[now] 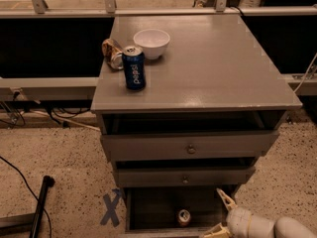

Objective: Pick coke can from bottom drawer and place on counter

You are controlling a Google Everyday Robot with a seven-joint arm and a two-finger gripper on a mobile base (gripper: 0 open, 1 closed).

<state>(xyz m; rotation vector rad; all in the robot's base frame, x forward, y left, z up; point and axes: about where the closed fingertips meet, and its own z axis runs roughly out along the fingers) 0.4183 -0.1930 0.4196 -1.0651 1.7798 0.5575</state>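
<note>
The arm (260, 226) lies low and nearly level at the lower right, its gripper (221, 215) spread wide and empty at the bottom drawer's (148, 207) right edge. The coke can (184, 216) sits inside, seemingly upright, just left of the fingertips

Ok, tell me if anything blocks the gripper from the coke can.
Nothing visible does. The gripper, open, hangs at the right edge of the bottom drawer; the coke can stands alone inside, only bare drawer floor between them.
</note>
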